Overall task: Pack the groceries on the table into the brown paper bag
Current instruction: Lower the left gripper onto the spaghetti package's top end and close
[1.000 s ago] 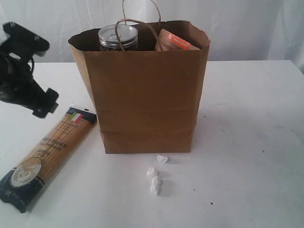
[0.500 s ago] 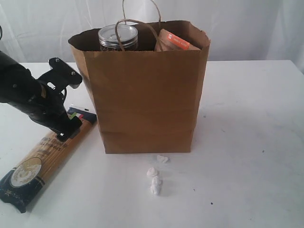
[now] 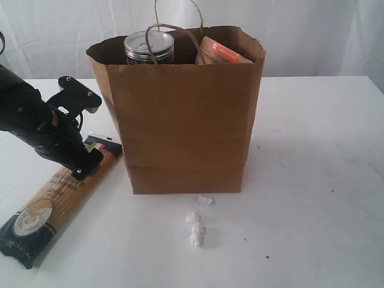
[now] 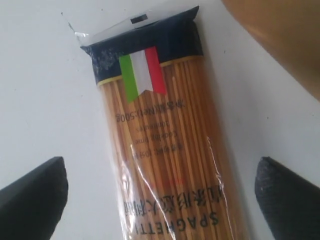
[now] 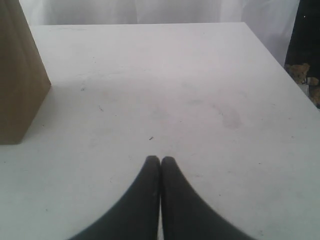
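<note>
The long spaghetti packet (image 3: 57, 195) lies flat on the white table (image 3: 312, 180), left of the brown paper bag (image 3: 183, 114). Its dark end with a flag label points toward the bag. My left gripper (image 3: 84, 135) hangs open right over that end, one finger on each side of the packet (image 4: 165, 150), not touching it. Inside the bag stand the silver-lidded clear jar (image 3: 149, 47) and the brown pouch with orange label (image 3: 221, 53). The other groceries are hidden. My right gripper (image 5: 160, 161) is shut on nothing above bare table, out of the exterior view.
A few small white crumpled scraps (image 3: 196, 227) lie on the table in front of the bag. The bag's corner (image 5: 20, 85) shows in the right wrist view. The table edge (image 5: 272, 55) falls away beyond the right gripper.
My left arm has swung in from the far left and come down over the bag-side end of the spaghetti packet, then settled slightly. Nothing else has moved.
</note>
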`<action>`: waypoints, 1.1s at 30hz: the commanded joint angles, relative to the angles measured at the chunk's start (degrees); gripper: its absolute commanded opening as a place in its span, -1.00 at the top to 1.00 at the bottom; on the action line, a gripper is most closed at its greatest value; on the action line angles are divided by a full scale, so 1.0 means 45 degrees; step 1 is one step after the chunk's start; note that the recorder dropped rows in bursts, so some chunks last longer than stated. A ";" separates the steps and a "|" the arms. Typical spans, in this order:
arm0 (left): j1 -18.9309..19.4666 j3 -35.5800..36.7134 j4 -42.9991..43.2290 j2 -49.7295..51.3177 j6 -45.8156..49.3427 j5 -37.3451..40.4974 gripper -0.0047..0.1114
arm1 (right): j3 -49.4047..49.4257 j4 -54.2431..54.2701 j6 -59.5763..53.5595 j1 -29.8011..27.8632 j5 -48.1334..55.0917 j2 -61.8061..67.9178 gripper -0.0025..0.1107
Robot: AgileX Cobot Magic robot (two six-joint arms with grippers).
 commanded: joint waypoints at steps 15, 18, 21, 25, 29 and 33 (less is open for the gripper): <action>0.1686 -0.0075 0.0395 0.1979 -0.2771 -0.2208 -0.89 | -0.0026 0.0067 -0.0001 0.0009 -0.0088 -0.0056 0.96; 0.1684 -0.0075 0.0450 0.2002 -0.2081 -0.2081 -0.89 | -0.0026 0.0067 -0.0001 0.0009 -0.0088 -0.0056 0.96; 0.1533 -0.0075 0.0285 0.2002 -0.2029 -0.2095 -0.89 | -0.0026 0.0067 -0.0001 0.0009 -0.0088 -0.0056 0.96; 0.1393 -0.0075 -0.0548 0.2002 -0.2029 -0.1774 -0.89 | -0.0026 0.0067 -0.0001 0.0009 -0.0088 -0.0056 0.96; 0.1091 -0.0075 -0.0964 0.2002 -0.2029 -0.1639 -0.89 | -0.0026 0.0067 -0.0001 0.0009 -0.0088 -0.0056 0.96; 0.0870 -0.0075 -0.1077 0.1946 -0.1744 -0.1743 -0.89 | -0.0026 0.0067 -0.0001 0.0009 -0.0088 -0.0056 0.96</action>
